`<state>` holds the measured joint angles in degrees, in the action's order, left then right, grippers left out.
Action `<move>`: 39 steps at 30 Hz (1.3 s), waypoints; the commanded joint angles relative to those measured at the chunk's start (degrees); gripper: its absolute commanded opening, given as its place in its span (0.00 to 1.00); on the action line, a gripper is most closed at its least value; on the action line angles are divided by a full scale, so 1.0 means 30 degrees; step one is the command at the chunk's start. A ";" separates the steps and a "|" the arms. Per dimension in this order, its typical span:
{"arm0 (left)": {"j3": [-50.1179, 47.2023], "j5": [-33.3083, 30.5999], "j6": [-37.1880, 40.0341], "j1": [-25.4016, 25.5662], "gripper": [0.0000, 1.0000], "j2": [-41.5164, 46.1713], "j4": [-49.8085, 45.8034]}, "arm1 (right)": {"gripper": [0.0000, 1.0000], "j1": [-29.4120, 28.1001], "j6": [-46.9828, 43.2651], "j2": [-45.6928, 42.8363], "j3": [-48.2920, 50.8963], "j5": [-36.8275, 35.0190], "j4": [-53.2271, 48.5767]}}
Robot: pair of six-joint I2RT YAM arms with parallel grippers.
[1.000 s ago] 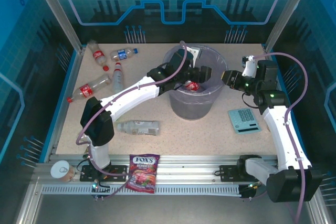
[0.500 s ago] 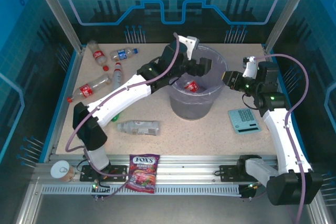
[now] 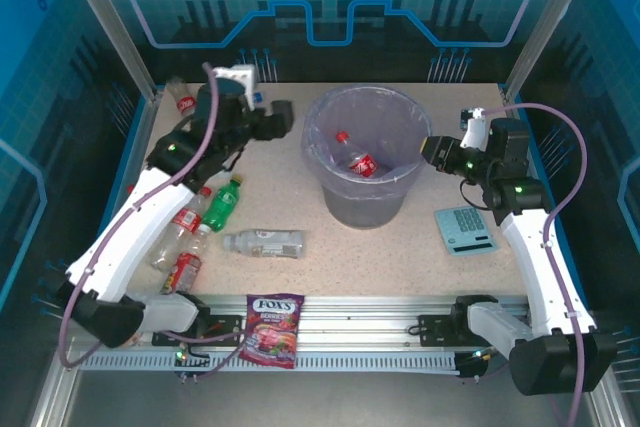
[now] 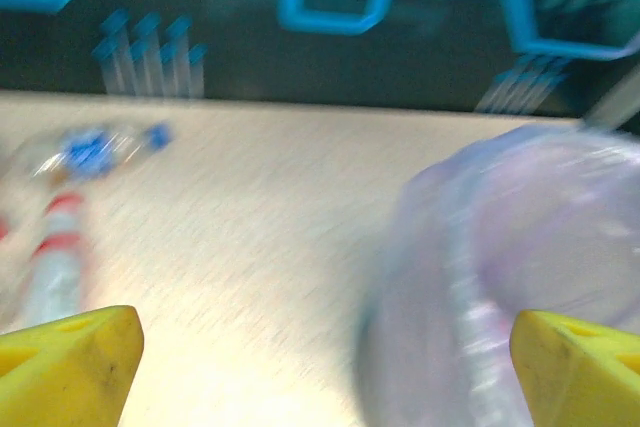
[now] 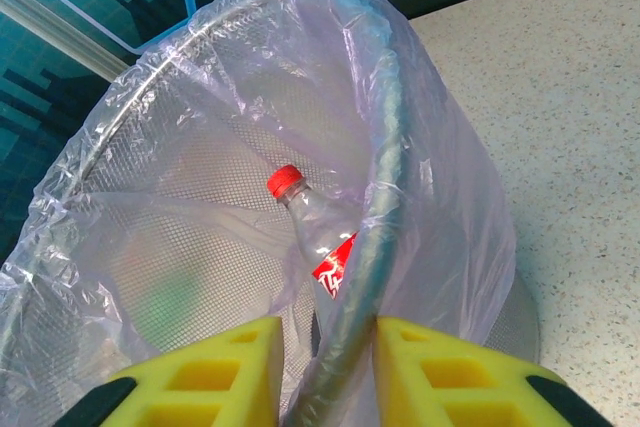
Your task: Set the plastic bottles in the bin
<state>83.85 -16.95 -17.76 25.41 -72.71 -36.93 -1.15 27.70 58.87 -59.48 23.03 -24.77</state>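
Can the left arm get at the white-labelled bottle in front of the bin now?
Probably yes. The left gripper is open and empty, and the white-labelled bottle lies on bare table, on that arm's side, with nothing over it.

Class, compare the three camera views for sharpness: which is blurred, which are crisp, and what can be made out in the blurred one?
Left wrist: smeared by motion blur; the bin is a lilac haze, the blue-labelled bottle a streak, though the yellow fingertips look crisp. Right wrist: sharp, with the liner wrinkles and red-capped bottle clear. Top external: evenly lit and in focus.
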 commanded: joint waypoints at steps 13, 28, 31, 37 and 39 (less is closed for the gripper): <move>-0.7704 0.3850 -0.4561 -0.1021 0.93 0.2965 -0.8015 | 0.32 -0.0892 -0.0506 -0.0570 0.0198 0.0323 0.0060; -1.6401 0.2404 -2.1935 0.2474 0.96 0.7496 -0.0239 | 0.32 -0.0925 0.0004 -0.1108 0.0932 -0.0235 0.0102; -1.6450 0.1528 -2.3268 0.2489 0.96 0.7339 0.0415 | 0.32 -0.0917 -0.0035 -0.1107 0.0908 -0.0296 -0.0050; -1.6079 0.1781 -2.5208 0.2662 0.95 0.5018 0.0733 | 0.33 -0.0930 -0.0055 -0.1222 0.1021 -0.0558 -0.0281; -1.6115 0.0951 -2.6184 0.3216 0.96 0.4767 0.0657 | 0.33 -0.0928 -0.0043 -0.1275 0.1006 -0.0507 -0.0353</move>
<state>34.79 -11.16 -89.67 33.34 -57.69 -36.23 -3.05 27.66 56.07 -56.95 21.82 -24.58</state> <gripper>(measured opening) 0.956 0.325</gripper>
